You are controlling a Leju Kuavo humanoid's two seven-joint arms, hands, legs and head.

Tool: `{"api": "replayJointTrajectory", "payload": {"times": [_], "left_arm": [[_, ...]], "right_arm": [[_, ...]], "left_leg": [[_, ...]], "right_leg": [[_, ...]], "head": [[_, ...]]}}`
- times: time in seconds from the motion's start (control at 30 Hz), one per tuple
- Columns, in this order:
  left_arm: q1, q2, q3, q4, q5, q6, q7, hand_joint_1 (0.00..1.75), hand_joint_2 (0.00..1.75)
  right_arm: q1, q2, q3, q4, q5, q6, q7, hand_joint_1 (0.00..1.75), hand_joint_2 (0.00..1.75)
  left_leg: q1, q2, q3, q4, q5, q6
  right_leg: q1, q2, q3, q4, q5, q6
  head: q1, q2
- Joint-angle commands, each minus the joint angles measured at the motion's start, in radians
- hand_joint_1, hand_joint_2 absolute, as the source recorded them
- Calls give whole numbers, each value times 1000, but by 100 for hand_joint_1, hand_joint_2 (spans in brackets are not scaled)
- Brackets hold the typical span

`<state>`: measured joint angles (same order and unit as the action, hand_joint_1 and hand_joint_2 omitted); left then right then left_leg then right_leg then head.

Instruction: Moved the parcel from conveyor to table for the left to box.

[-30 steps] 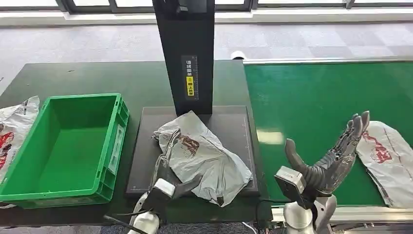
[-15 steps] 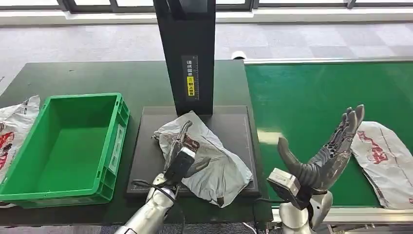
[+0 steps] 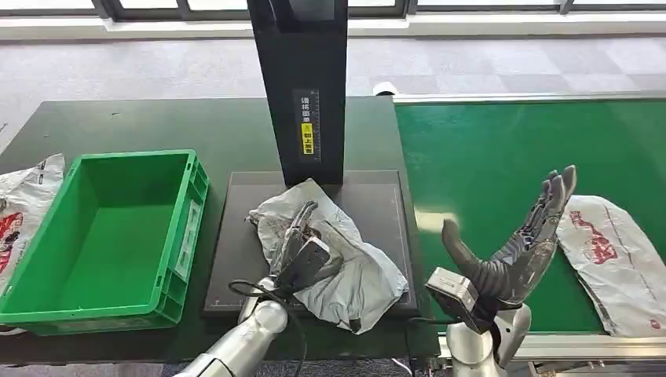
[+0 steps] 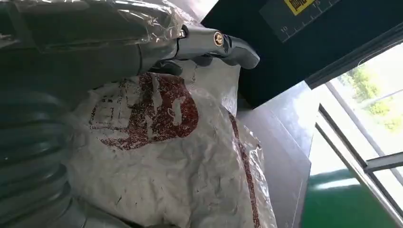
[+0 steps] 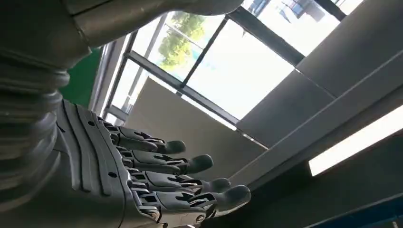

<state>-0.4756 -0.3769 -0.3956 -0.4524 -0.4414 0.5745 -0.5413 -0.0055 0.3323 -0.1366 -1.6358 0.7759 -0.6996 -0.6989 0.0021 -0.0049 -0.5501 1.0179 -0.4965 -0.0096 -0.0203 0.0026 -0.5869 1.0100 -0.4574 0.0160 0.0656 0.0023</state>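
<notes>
A crumpled grey parcel with a red print lies on the black pad in front of the dark column. My left hand lies stretched over the parcel's near-left part, fingers extended and not closed around it. In the left wrist view the parcel fills the space under my left hand, and the fingers point toward the column. My right hand is raised over the near edge of the green conveyor, fingers spread and holding nothing; in the right wrist view my right hand also shows its fingers apart.
An empty green box stands on the dark table left of the pad. A second printed parcel lies on the conveyor at the right. Another bag sits at the table's far left. The black column rises behind the pad.
My left hand has slid forward onto the parcel on the pad. My right hand has drifted slightly left and up, still spread. The conveyor parcel has shifted a little left.
</notes>
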Motion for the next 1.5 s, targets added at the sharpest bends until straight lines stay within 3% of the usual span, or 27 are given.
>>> {"api": "replayJointTrajectory", "payload": {"times": [0.03,0.07,0.1,0.27,0.37,0.67,0.93,1.0,1.07,1.1,1.17,1.33,1.37,1.43,1.5], "left_arm": [[-91,28,-214,171,-221,45,302,0,175],[-93,29,-228,179,-248,35,334,80,175],[-91,34,-243,177,-289,35,379,175,175],[-104,49,-308,199,-436,69,548,175,175],[-126,64,-413,207,-642,69,841,175,175],[-127,78,-399,182,-700,39,883,175,175],[-116,105,-355,115,-767,124,924,175,175],[-18,185,-186,-206,-1000,124,1004,175,175],[52,217,4,-430,-1129,124,962,175,175],[89,279,17,-591,-1129,124,985,175,175],[139,333,73,-793,-1129,124,975,175,175],[139,333,73,-793,-1129,124,975,175,175],[148,387,78,-883,-1129,124,1000,175,175],[185,412,136,-1019,-1129,124,975,175,175],[259,307,329,-1169,-1129,124,763,175,175]], "right_arm": [[-76,17,16,102,-3,1,1,0,175],[-79,17,17,106,-5,1,1,0,175],[-83,17,20,117,-14,1,1,0,175],[-87,17,21,126,-18,1,1,0,175],[-94,17,22,145,-24,1,1,0,175],[-77,17,26,142,-29,1,1,0,175],[-58,17,21,123,-27,1,1,0,175],[-40,17,9,100,-28,1,1,0,175],[-26,17,-3,84,-31,1,1,0,175],[-19,17,-9,76,-33,1,1,0,175],[-10,17,-21,66,-38,1,1,0,175],[-10,17,-21,66,-38,1,1,0,175],[-9,17,-27,61,-42,1,1,0,175],[1,17,-37,45,-48,1,1,0,175],[16,17,-45,24,-51,1,1,0,175]], "left_leg": [[1,3,1,0,0,0],[1,4,1,-1,1,0],[1,4,1,-2,1,0],[1,6,3,-3,1,-1],[0,5,3,-3,1,-1],[1,5,-2,-3,0,-1],[1,4,6,-2,0,-2],[1,3,6,-2,1,-2],[1,4,5,-3,1,-2],[1,5,5,-4,1,-2],[1,6,4,-2,1,-2],[2,8,3,-1,0,-2],[2,8,3,-2,1,-2],[2,6,1,-1,0,-2],[3,7,1,0,0,-2]], "right_leg": [[1,3,0,-1,1,-1],[1,3,0,-1,2,-2],[1,3,0,-2,3,-2],[1,5,1,-3,3,-2],[1,4,2,-2,2,-2],[1,4,4,-2,2,-2],[1,3,4,-2,1,-2],[1,3,4,-1,1,-2],[1,4,3,-2,2,-2],[1,4,2,-2,2,-2],[1,5,1,-1,2,-3],[2,7,-2,0,1,-2],[3,7,-1,-1,1,-3],[3,5,-2,0,1,-2],[3,7,-2,0,1,-2]], "head": [[0,0],[0,0],[0,0],[0,0],[0,0],[0,0],[0,0],[0,0],[0,0],[0,0],[0,0],[0,0],[0,0],[0,0],[0,0]]}}
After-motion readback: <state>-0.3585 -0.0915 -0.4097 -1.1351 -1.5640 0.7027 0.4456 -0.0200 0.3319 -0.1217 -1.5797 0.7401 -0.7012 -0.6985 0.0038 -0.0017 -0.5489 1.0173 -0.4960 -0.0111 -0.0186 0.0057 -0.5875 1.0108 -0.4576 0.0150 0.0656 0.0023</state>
